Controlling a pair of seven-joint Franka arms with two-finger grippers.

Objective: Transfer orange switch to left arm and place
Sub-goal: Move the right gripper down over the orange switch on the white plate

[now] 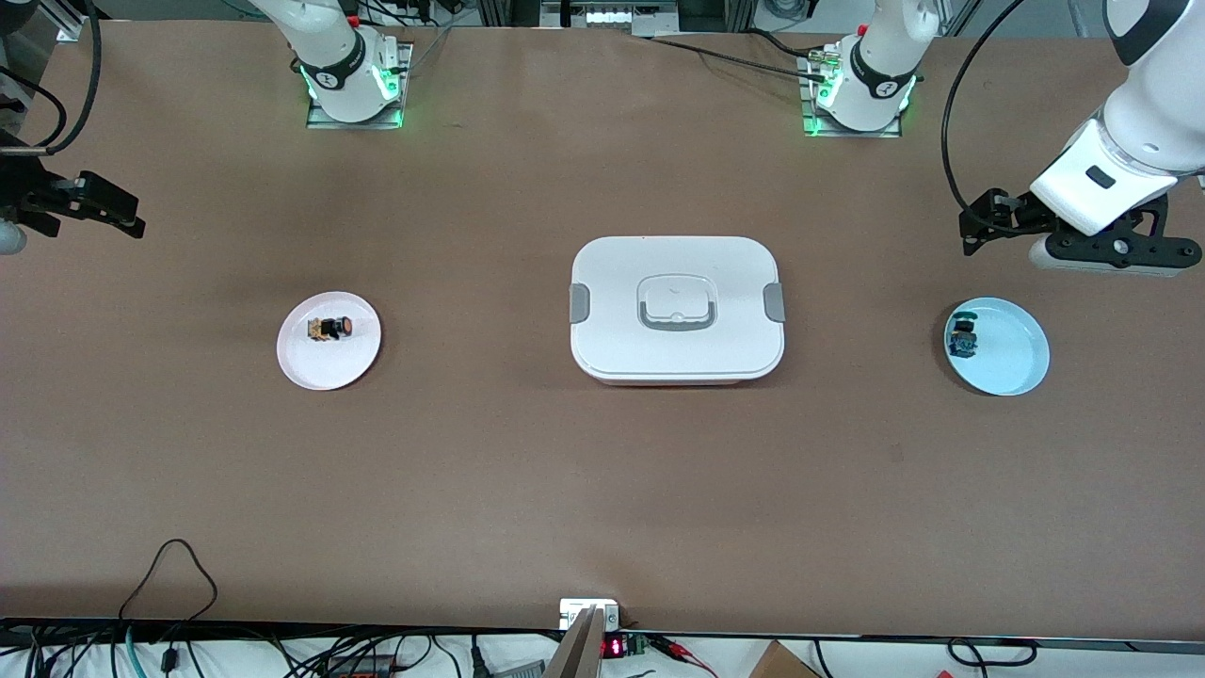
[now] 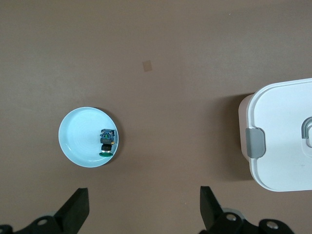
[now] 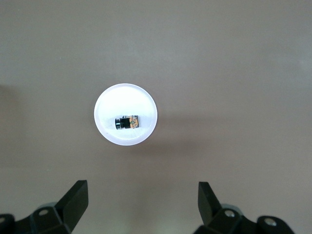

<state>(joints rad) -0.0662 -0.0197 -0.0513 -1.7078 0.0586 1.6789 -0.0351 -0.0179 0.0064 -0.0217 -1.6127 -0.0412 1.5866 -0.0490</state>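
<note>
At mid-counter (image 1: 527, 490), squarely between the two plates: the box (image 1: 676, 309), white, lid shut, grey clasps at both short ends, grey-rimmed handle recess on top. Toward the right arm's end, well apart from the box across bare brown surface: the white plate (image 1: 329, 340), carrying the orange switch (image 1: 331, 328) on its side, a little off centre toward the robots' bases, clear of the rim all round. Toward the left arm's end, likewise well apart from the box: the pale blue plate (image 1: 997, 346), with the green-capped switch (image 1: 963, 337) close against the rim that faces the box.

Right hand (image 1: 89, 201) aloft near the counter's edge at the right arm's end, up toward the bases from the white plate; fingers (image 3: 73, 201) spread wide, nothing between them, plate and switch in plain sight past the tips in the right wrist view. Left hand (image 1: 984, 222) aloft near the opposite edge, just above and base-ward of the blue plate; fingers (image 2: 75, 210) equally wide and empty, the blue plate (image 2: 78, 141) and one clasped end of the box (image 2: 280, 136) both visible in the left wrist view, a broad strip of bare counter between them.

Open counter on every side of the box: wide lanes nearer the front camera and up toward the bases. Cables and a small red display along the counter's camera-side edge.
</note>
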